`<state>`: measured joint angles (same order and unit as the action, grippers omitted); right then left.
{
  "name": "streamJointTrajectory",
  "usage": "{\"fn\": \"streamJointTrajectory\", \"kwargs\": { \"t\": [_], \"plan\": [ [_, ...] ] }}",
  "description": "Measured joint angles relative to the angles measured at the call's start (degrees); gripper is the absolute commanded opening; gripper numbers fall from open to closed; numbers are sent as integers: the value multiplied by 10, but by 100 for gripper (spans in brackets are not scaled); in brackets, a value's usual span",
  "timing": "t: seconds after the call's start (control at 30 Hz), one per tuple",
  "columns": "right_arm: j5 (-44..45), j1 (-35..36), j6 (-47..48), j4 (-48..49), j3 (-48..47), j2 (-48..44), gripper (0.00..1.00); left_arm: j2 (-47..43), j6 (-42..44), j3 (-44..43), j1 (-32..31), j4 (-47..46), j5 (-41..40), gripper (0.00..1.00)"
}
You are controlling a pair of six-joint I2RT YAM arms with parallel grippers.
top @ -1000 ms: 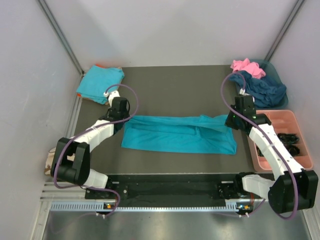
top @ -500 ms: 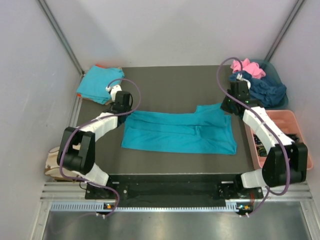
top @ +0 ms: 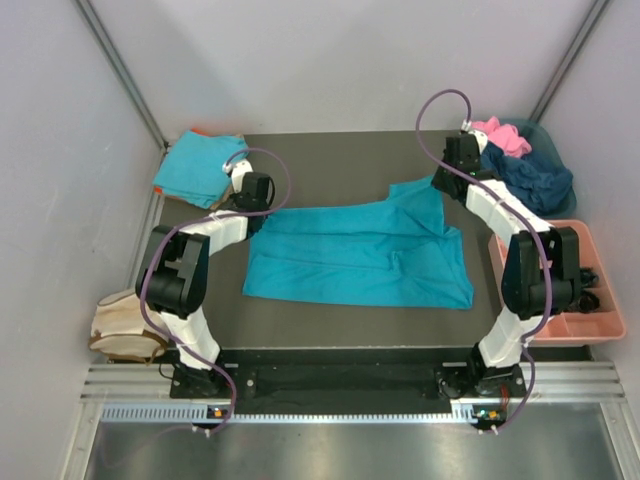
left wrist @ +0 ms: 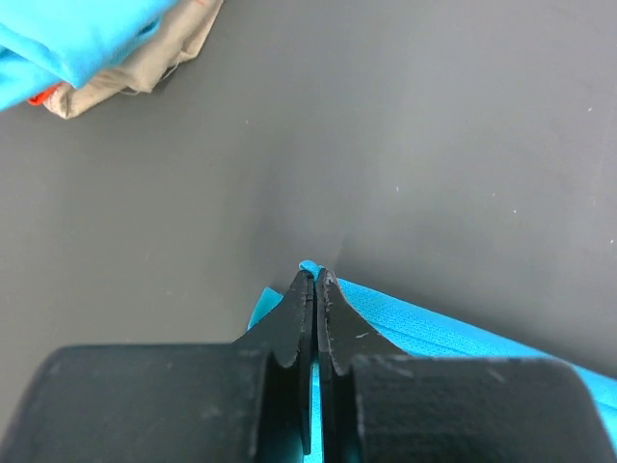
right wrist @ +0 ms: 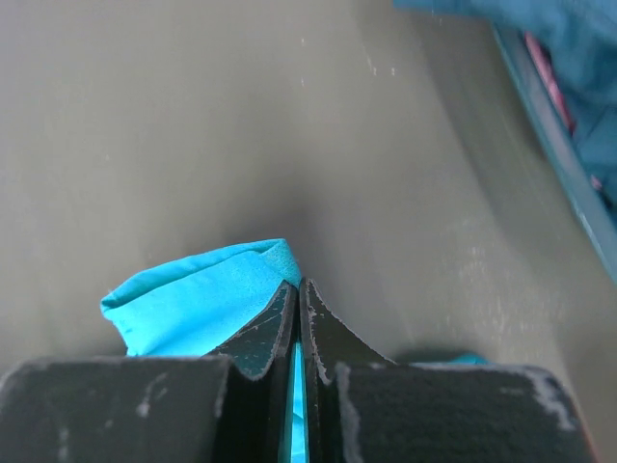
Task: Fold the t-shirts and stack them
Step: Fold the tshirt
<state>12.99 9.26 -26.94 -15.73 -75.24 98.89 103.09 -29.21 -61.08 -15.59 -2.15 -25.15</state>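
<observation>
Left pincer [left wrist: 315, 277]: pinching the far-left corner of the turquoise t-shirt [top: 350, 255], which lies across the surface [top: 340, 160].
Right pincer [right wrist: 297, 286]: pinching its far-right corner; you hold both corners to fold evenly.

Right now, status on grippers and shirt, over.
Left gripper, right gripper shut on far corners of spread turquoise cloth t-shirt. Folded turquoise shirt far left. No obstruction.

I can't read any text, label, brand, number or sign in my views, not on the cloth, the arms or the worktop [top: 340, 160].
</observation>
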Motion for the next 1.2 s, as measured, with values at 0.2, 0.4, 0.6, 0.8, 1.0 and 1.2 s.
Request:
{"fn": "streamJointTrajectory", "kwargs": {
  "t": [0.2, 0.4, 0.6, 0.8, 1.0, 1.2],
  "plan": [
    [10, 0, 26, 20, -41, 34, 0, 0, 7, -7, 0, -8, -4, 0],
    [15, 0, 47, 44, -64, 60, 0, 1, 11, -18, 0, -14, -13, 0],
    [21, 0, 58, 46, -71, 73, 0, 5, 15, -21, 0, -18, -17, 0],
    [26, 0, 62, 47, -71, 73, 0, 9, 24, -24, 0, -40, -19, 0],
    [28, 0, 63, 47, -69, 73, 0, 52, 32, -59, 0, -57, -17, 0],
    [28, 0, 62, 51, -47, 64, 0, 61, 37, -59, 0, -57, -17, 0]
  ]
}}
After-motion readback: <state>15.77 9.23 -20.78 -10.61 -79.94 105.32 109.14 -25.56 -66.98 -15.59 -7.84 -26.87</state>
